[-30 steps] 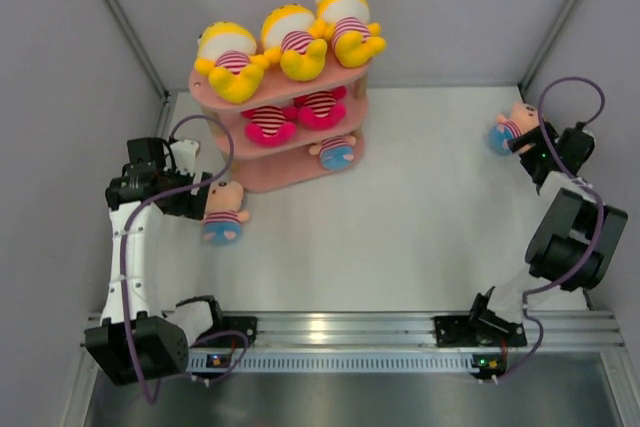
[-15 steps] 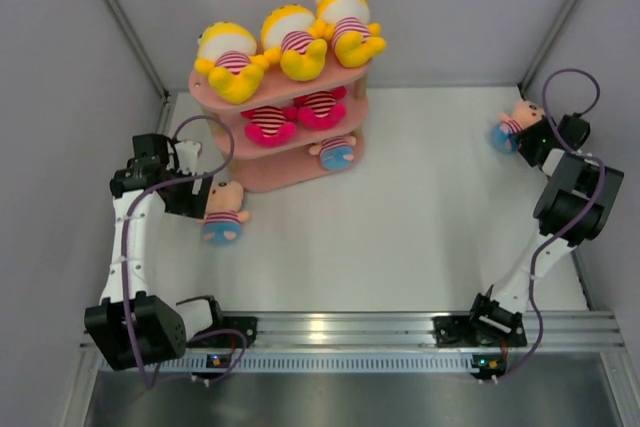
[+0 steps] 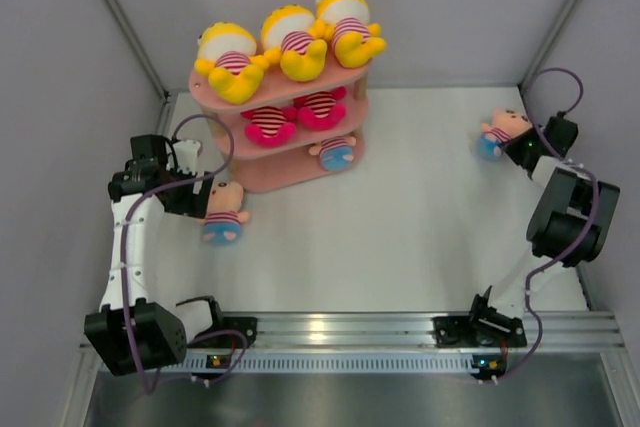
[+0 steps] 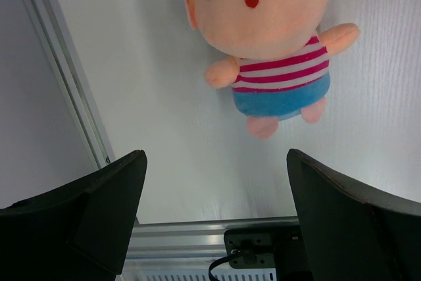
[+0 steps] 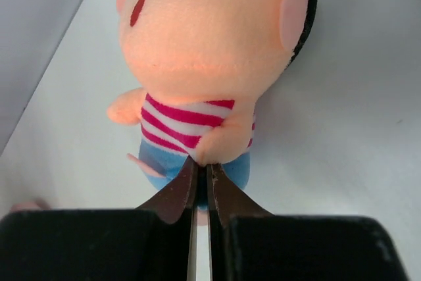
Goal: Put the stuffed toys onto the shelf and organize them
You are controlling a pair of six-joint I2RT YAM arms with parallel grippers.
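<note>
While pinched, doll shows stripes.

Bright, even, soft light with faint shadows; the wrist views blur at their dark near edges

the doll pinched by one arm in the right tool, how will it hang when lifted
Likely floppy: the right tool pinches only one small arm of the doll, so the body should dangle. Its head looks much bigger than its body, so it may tip head-down. Probably light, being plush.
</note>
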